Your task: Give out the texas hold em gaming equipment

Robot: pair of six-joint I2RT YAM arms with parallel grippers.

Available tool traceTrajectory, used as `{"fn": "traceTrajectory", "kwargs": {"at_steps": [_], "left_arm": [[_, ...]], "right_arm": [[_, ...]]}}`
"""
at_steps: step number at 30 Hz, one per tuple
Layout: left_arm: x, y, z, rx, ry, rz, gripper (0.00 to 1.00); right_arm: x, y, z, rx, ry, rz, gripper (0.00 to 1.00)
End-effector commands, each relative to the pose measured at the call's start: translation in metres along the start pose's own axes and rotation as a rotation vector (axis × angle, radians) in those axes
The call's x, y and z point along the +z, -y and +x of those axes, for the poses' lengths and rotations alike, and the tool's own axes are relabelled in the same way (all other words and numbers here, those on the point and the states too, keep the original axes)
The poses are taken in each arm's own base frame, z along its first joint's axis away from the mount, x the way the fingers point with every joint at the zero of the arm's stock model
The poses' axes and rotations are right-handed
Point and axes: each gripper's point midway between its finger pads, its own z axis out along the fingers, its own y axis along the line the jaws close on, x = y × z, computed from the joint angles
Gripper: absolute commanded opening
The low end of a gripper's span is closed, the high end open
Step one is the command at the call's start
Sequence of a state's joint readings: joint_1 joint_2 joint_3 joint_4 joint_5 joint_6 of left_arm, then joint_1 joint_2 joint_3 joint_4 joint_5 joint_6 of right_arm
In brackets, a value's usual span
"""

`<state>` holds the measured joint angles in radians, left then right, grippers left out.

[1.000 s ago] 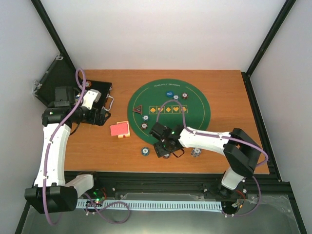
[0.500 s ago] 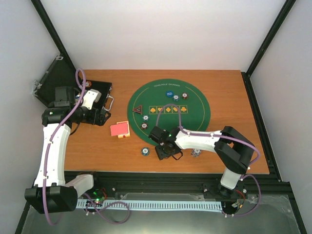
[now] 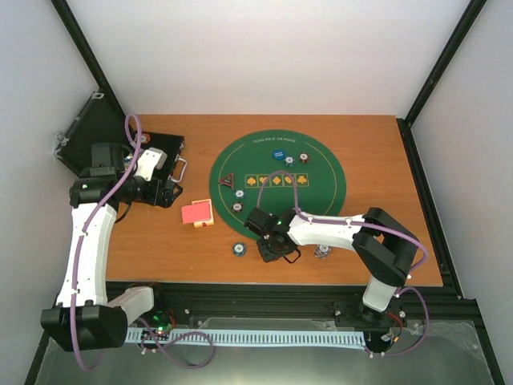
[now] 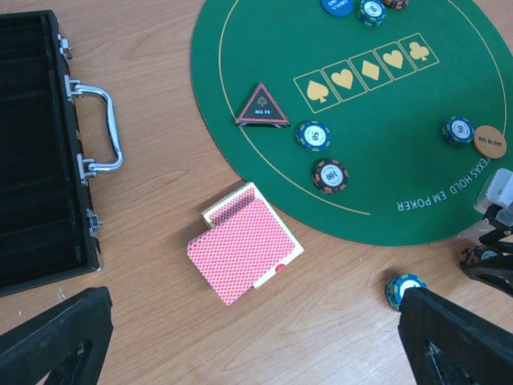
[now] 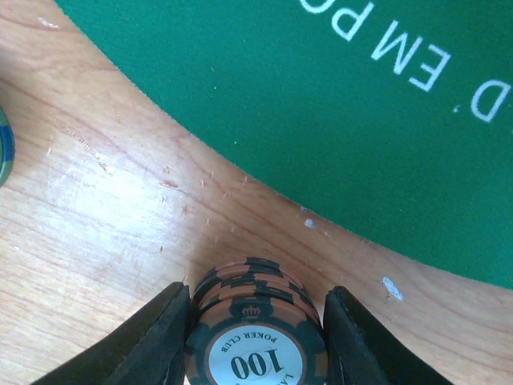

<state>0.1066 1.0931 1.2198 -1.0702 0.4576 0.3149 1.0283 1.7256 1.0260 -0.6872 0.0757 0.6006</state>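
White walls (image 3: 264,56) enclose a wooden table (image 3: 369,160). A green mat (image 3: 321,188) lies mid-table, with a black case (image 4: 40,160) at its nine o'clock and red cards (image 4: 240,250) at eight. The left gripper (image 4: 252,337) is spread wide. The right gripper (image 5: 256,313) pinches a brown chip stack (image 5: 255,345) on bare wood at the mat's six.

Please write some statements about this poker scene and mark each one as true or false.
1. The stack of 100 chips between the fingers of the right hand stands on the green mat. False: it stands on the bare wooden table, beside the mat's edge.
2. The red-backed cards lie between the black case and the mat. True.
3. The left hand grips the cards. False: it is open and empty.
4. The triangular All In marker lies on the mat. True.
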Motion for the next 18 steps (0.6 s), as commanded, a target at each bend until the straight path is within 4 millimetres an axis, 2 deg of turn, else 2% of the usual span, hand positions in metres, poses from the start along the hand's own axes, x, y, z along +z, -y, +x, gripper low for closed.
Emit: {"fn": "traceTrajectory", "kwargs": {"at_steps": [1,6,13,16,18], "left_arm": [[-0.003,0.001,-0.006,0.006,0.019,0.006,1.0],[-0.003,0.001,-0.005,0.003,0.017,0.009,1.0],[-0.004,0.002,-0.008,0.002,0.022,0.012,1.0],[-0.005,0.002,-0.009,0.002,0.022,0.015,1.0],[-0.005,0.003,-0.01,0.0,0.022,0.021,1.0]], "right_arm": [[-0.008,-0.002,-0.004,-0.002,0.02,0.009,0.38],[-0.021,-0.003,-0.01,-0.001,0.04,0.0,0.34],[-0.055,0.0,-0.022,-0.006,0.095,0.011,0.34],[-0.065,0.012,-0.032,0.007,0.111,0.04,0.34],[-0.07,0.028,-0.042,0.037,0.124,0.049,0.34]]}}
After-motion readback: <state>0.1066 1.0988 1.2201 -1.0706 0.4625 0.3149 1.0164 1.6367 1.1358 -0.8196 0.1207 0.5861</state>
